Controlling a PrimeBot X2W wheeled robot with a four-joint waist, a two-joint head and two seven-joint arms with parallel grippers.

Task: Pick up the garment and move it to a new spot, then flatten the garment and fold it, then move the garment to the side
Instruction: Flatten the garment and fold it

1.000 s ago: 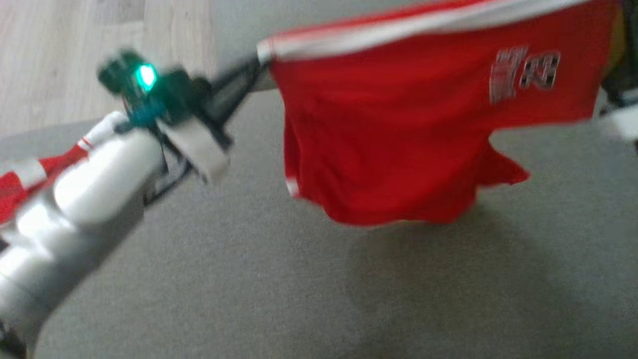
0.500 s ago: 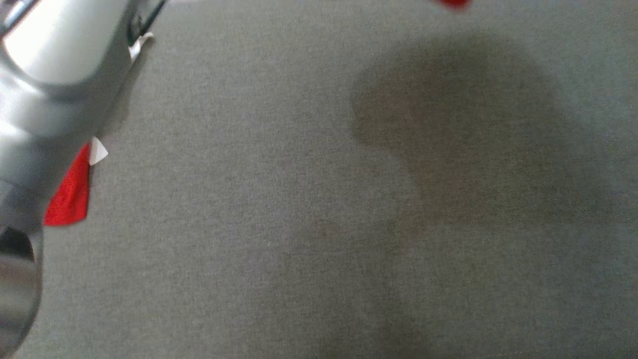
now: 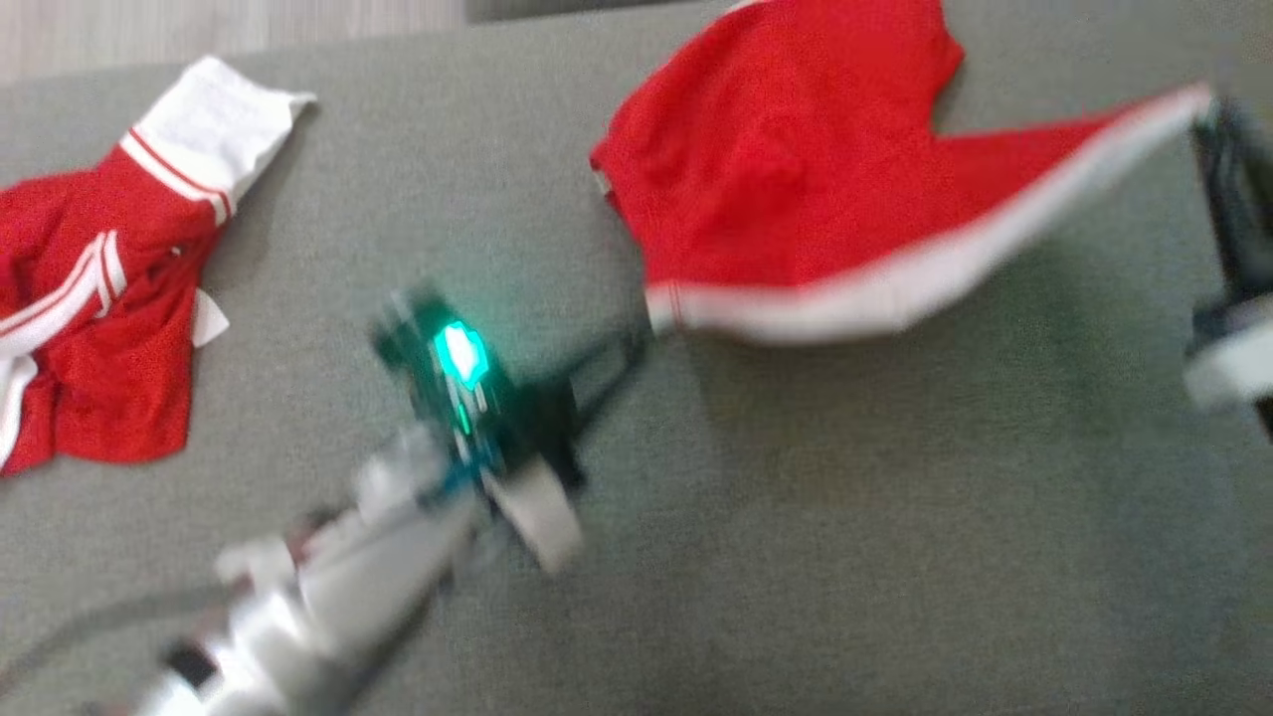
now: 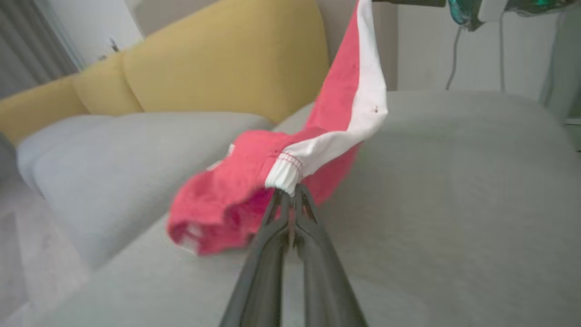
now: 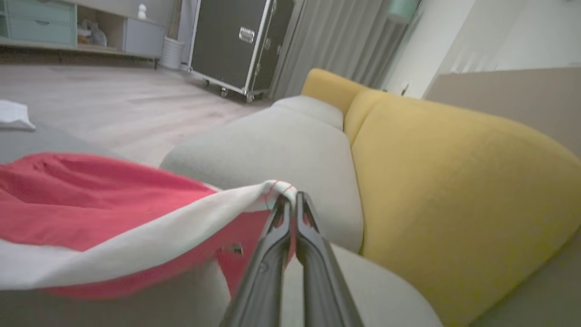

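Note:
The garment (image 3: pixel 786 179) is a pair of red shorts with a white side stripe, spread over the grey cushion at the top centre of the head view. Its red part lies on the cushion while the side stripe sags between my grippers. My left gripper (image 3: pixel 636 343) is shut on the stripe's left end, and the left wrist view shows the tips (image 4: pixel 289 193) pinching the white stripe of the garment (image 4: pixel 227 200). My right gripper (image 3: pixel 1208 114) is shut on the other end, with the tips (image 5: pixel 290 197) clamped on the garment (image 5: pixel 91 200).
A second red and white garment (image 3: pixel 99 298) lies crumpled at the cushion's left end. The grey seat (image 3: pixel 895 547) spreads wide in front of me. A yellow backrest (image 5: pixel 454 181) rises beside it. Wooden floor (image 3: pixel 199 20) lies beyond, with a black case (image 5: pixel 236 41) on it.
The head camera has swung about. The garment hung in the air between both grippers a second ago; now its red part rests on the cushion, with both grippers still holding the side stripe.

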